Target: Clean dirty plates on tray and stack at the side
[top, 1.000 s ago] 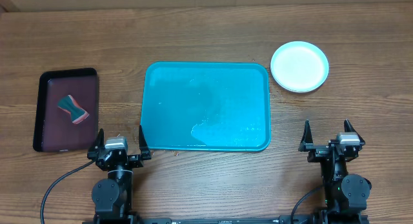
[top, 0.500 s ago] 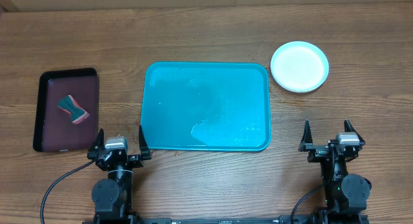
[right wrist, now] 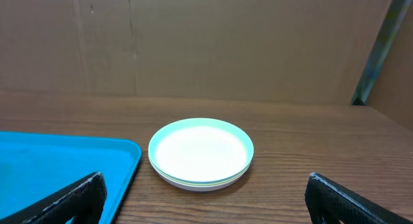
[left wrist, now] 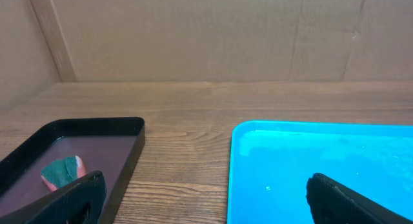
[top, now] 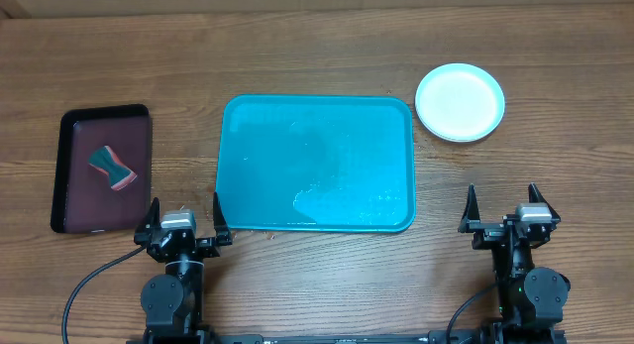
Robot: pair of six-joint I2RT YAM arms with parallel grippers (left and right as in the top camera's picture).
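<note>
The plates [top: 460, 102] stand in one stack on the wood right of the tray, mint-blue on top, a lime green edge and a white one under it in the right wrist view [right wrist: 201, 153]. The turquoise tray [top: 315, 164] lies mid-table with no plate on it and a wet sheen near its front; it also shows in the left wrist view [left wrist: 322, 166] and the right wrist view [right wrist: 58, 166]. My left gripper [top: 183, 228] is open and empty at the tray's front left corner. My right gripper [top: 504, 217] is open and empty, well in front of the stack.
A dark maroon-black tray [top: 71, 185] at the left holds a green and pink sponge [top: 111, 168], seen also in the left wrist view [left wrist: 61, 172]. A cardboard wall [left wrist: 206, 30] stands along the table's far edge.
</note>
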